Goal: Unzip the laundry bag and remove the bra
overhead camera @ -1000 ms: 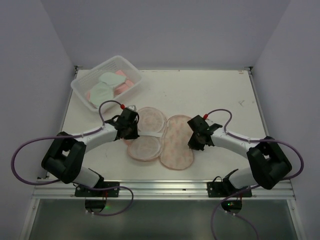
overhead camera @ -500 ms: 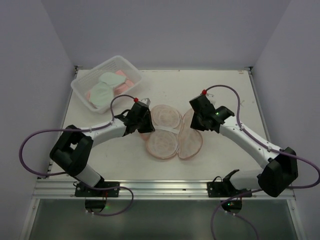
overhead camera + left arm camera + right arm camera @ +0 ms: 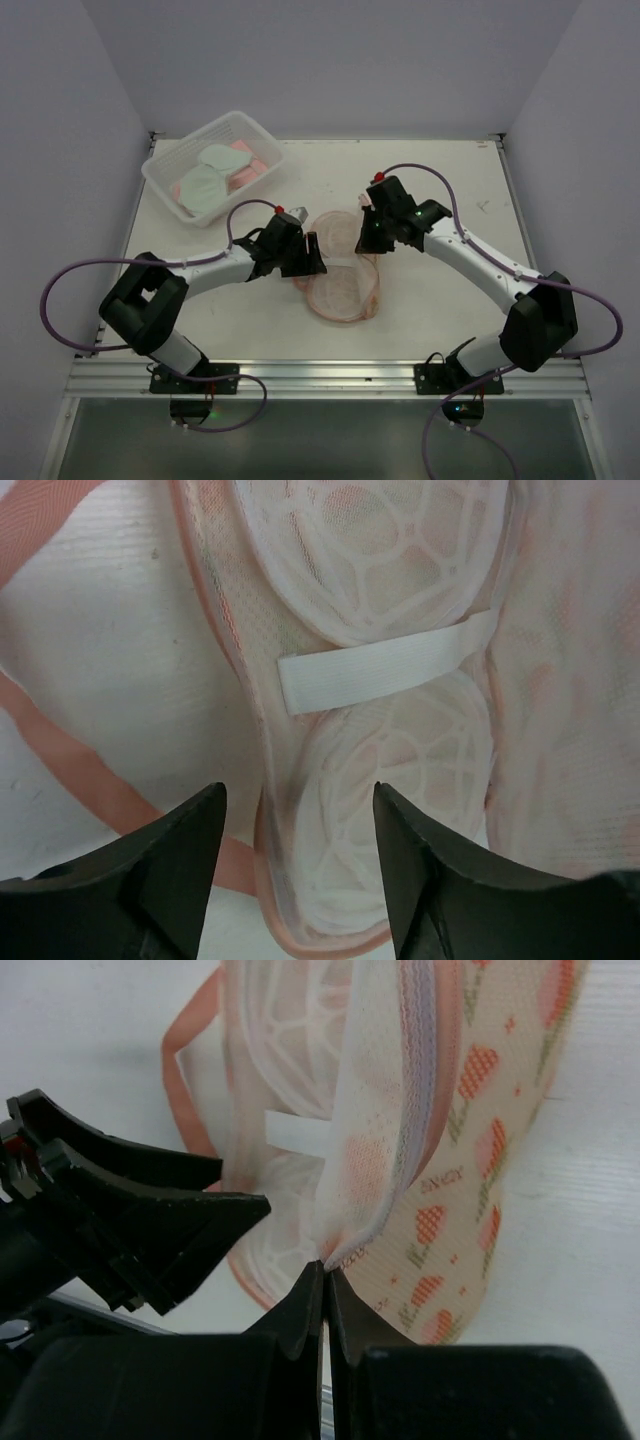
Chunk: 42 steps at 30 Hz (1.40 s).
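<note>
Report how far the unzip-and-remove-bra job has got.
Done: the laundry bag lies unzipped, pale lining exposed. In hand: the right gripper pinches its printed flap, holding it up; the left gripper hovers open over the lining. The bra is already out, lying in the tub.

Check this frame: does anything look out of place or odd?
Nothing damaged or spilled. The laundry bag lies unzipped, its printed flap pinched up by the right gripper, yet inside only white lattice cups and an elastic strap show, no garment. Pale green cups lie in the tub.
</note>
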Motion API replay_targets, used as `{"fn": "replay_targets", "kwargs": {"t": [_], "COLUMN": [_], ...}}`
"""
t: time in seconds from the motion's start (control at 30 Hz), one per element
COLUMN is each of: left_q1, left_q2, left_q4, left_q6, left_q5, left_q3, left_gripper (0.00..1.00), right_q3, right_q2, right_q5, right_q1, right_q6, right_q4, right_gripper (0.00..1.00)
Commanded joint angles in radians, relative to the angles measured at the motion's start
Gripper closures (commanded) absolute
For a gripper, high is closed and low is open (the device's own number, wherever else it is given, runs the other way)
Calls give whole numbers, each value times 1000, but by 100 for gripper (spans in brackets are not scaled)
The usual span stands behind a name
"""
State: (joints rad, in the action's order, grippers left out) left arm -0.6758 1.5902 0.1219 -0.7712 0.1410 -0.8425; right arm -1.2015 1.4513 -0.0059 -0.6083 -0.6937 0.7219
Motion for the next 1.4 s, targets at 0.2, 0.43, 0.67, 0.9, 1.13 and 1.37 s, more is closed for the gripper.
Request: {"fn": "replay_targets", "kwargs": {"t": [0.2,0.43,0.67,0.9,1.13,1.37], "left_q1": [111,136,134,110,90,84], "left_q2": [-265,-355,-285,-240,-208,-208], "left_q4": [18,19,-143,-238,-309,-324], "left_q6": [13,23,9,10,-22,-33], "left_q5": [-24,-17,17,84,154,175], "left_q3": [128,224,313,315,327,355], "left_gripper": [14,25,49,77,77,74], "right_q3": [-40,-55,-53,-59,-64,-21], "right_q2": [112,230,287,264,316,392], "right_q5": [-247,-307,-322,-315,-293,-256], "right_q1": [-25,-54,-61,-68,-80,-82], "right_q6": [-7,-52,-90,-130,-187,-293], "right_q4": [-200,-327,-389,-432,-486,-549], "right_gripper": [100,100,100,100,100,100]}}
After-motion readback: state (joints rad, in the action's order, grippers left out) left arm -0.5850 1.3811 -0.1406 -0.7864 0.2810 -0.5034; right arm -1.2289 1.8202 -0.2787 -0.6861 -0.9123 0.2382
